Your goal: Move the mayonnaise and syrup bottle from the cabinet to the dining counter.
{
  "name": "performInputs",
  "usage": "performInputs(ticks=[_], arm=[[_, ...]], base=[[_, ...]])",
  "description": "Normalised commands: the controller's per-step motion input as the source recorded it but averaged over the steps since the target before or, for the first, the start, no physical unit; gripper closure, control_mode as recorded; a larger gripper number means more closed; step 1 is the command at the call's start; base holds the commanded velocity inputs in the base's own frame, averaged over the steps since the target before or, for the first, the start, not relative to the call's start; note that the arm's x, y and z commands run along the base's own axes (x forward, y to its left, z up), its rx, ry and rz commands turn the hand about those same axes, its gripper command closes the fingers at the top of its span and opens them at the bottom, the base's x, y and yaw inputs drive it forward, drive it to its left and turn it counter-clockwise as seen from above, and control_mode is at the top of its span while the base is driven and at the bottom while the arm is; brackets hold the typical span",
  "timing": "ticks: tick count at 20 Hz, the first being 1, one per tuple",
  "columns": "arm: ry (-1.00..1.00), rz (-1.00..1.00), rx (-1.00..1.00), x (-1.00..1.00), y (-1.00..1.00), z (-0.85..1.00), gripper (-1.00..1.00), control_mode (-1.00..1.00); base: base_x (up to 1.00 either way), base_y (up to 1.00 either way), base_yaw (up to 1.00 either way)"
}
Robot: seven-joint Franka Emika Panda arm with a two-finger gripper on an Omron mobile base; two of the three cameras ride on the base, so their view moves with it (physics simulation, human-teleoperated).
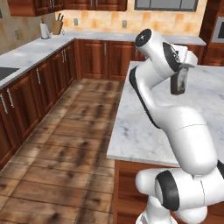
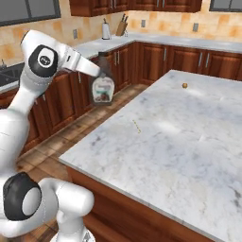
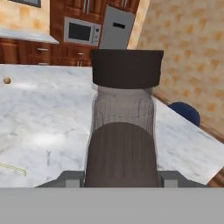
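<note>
My gripper [image 2: 100, 71] is shut on the syrup bottle [image 2: 102, 86], a dark brown bottle with a pale label, held upright in the air. In the left base view the syrup bottle [image 1: 179, 82] hangs above the dining counter [image 1: 144, 131], under the gripper [image 1: 184, 65]. The hand view looks at the syrup bottle [image 3: 124, 118] from close up, its black cap [image 3: 127, 68] at the top and the marble dining counter [image 3: 43, 122] spread behind it. From the right base view the dining counter [image 2: 179, 142] stretches to the right of the bottle. The mayonnaise is out of view.
A small brown ball [image 2: 185, 85] and a thin yellowish strip [image 2: 136, 125] lie on the island top. A blue stool [image 3: 186, 113] stands past its right edge. The wall counter [image 1: 26, 52] carries a knife block [image 1: 57, 26]. Wooden floor [image 1: 74, 131] runs between the counters.
</note>
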Motion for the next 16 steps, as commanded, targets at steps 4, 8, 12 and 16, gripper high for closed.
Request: performInputs(ticks=[4,8,12,16], arm=[[0.09,0.00,0.00,0.93,-0.87,-0.70,1.00,-1.00],[0.04,0.00,0.00,0.79,-0.80,-0.81,1.00,-1.00],[0.00,0.00,0.00,0.82,-0.64,-0.84,1.00,-1.00],[-0.04,0.00,0.00,0.80,-0.39,-0.76,1.00,-1.00]], base=[[0.00,0.00,0.00],[0.00,0.00,0.00],[0.00,0.00,0.00],[0.00,0.00,0.00]])
